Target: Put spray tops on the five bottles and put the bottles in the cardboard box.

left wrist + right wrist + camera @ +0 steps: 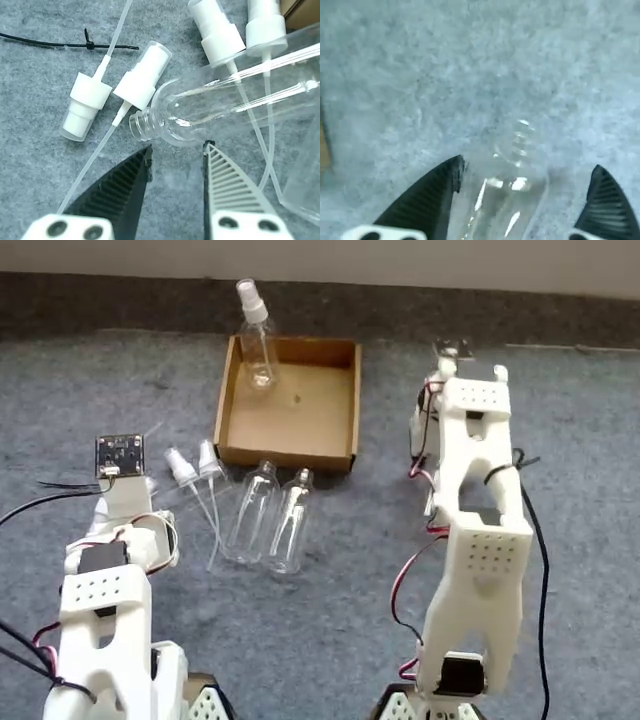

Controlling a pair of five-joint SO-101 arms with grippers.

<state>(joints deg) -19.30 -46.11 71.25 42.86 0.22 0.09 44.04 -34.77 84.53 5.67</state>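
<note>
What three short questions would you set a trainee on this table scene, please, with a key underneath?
1. True or false: three bottles are in the box.
2. How many loose spray tops lie near the left pincer? A two, B four, C six.
3. Fill in: the right pincer, straddling a bare bottle, is ___.
Key: 1 false, one capped bottle only; 2 B; 3 open.

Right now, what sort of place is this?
Probably a small robotics test bench: two white robot arms over a grey felt-like mat, with clear bottles and a cardboard box laid out.
</note>
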